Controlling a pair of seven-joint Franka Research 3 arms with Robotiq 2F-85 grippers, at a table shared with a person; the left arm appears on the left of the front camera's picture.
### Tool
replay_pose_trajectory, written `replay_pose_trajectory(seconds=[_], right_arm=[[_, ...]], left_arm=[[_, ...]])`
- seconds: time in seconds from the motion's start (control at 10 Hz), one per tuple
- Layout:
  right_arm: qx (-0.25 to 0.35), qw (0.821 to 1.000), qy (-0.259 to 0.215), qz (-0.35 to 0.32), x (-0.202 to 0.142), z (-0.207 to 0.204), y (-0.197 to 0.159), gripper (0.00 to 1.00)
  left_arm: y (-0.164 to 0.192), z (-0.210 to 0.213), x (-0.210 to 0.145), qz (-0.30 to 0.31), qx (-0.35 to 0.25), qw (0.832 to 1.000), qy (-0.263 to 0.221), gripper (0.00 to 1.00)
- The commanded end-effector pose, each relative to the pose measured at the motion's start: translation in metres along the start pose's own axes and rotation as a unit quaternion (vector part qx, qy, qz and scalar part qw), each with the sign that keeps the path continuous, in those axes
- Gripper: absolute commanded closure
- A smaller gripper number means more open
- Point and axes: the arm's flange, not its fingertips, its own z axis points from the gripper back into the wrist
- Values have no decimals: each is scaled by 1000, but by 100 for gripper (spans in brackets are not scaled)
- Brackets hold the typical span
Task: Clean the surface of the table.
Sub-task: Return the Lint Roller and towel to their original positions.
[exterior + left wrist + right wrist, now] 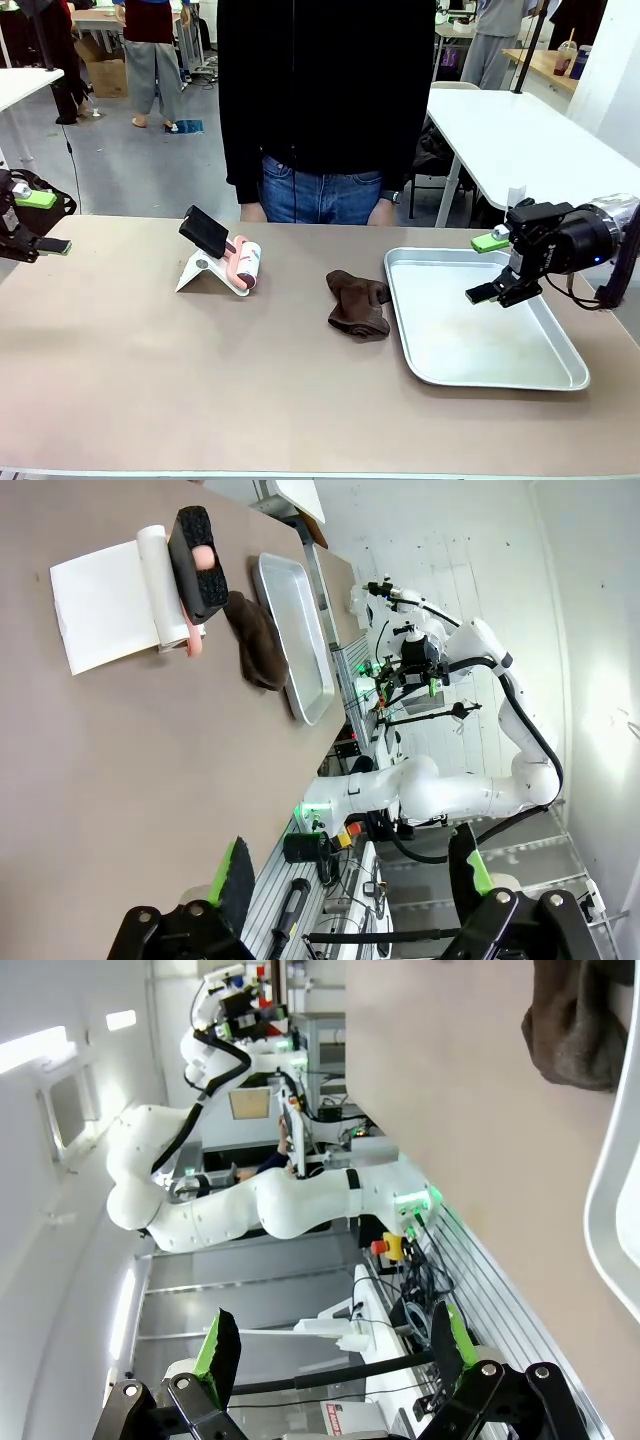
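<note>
The taupe table point(200, 390) lies in front of me, seen sideways in the left wrist view point(100, 770) and in the right wrist view point(470, 1120). A crumpled brown cloth point(357, 303) point(255, 640) point(575, 1020) lies near its middle, just left of a silver tray point(480, 350). My left gripper point(50, 222) point(350, 855) hovers open at the table's far left edge, holding nothing. My right gripper point(483, 268) point(336, 1325) stands open above the tray's right part, also holding nothing.
A white roll with pink ends point(245, 263) point(160, 580) lies left of the cloth, with a black block point(207, 231) and a white sheet point(197, 272) by it. A person in a black top point(325, 100) stands at the far edge. White tables stand behind.
</note>
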Motion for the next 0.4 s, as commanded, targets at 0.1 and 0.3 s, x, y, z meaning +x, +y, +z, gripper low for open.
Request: replay_pose_trajectory(seconds=[0.1,0.3], right_arm=[[-10,1000,-2,-10,-1,1,4,0],[-10,1000,-2,-10,-1,1,4,0]], left_arm=[[-2,-2,-5,-9,-7,1000,-3,0],[-2,-2,-5,-9,-7,1000,-3,0]])
